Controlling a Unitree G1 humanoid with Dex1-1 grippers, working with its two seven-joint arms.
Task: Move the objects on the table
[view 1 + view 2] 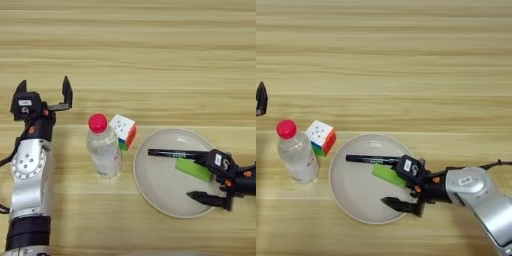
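A clear bottle (104,149) with a red cap stands upright on the table (150,60), left of the cream plate (155,186). On the plate lie a black marker pen (172,153) and a green block (193,170). My right gripper (195,176) reaches in from the right over the plate and is open. Its lower finger (400,204) sits near the plate's front rim, and its upper side lines up with the marker's right end, so the green block lies between. My left gripper (44,91) stands open at the far left, above and left of the bottle, holding nothing.
A small colour-puzzle cube (124,131) sits just right of the bottle's cap, touching or nearly touching the plate's upper left rim. Bare wood stretches across the far half of the table.
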